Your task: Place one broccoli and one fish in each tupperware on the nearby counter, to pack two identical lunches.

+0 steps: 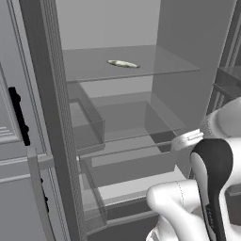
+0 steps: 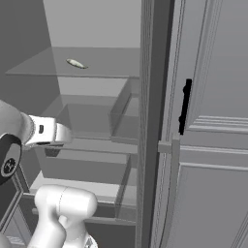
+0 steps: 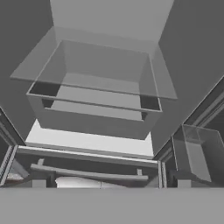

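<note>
A pale, slim fish (image 1: 123, 64) (image 2: 76, 64) lies on the upper glass shelf (image 1: 155, 66) of the open fridge, about halfway back. My gripper (image 1: 178, 141) (image 2: 67, 134) hangs well below that shelf, at the height of the lower drawers. It points into the fridge with its jaws wide apart and nothing between them. In the hand view I look at a clear drawer (image 3: 96, 105) under a glass shelf. The broccoli, the tupperware and the counter are out of view.
The fridge's dark door post (image 1: 44, 117) (image 2: 155, 121) stands close beside the arm. Next to it is a grey panelled door with a black handle (image 1: 19, 115) (image 2: 185, 106). A clear door bin (image 3: 199, 153) sits off to one side. Lower shelves and drawers (image 1: 132, 164) fill the fridge below.
</note>
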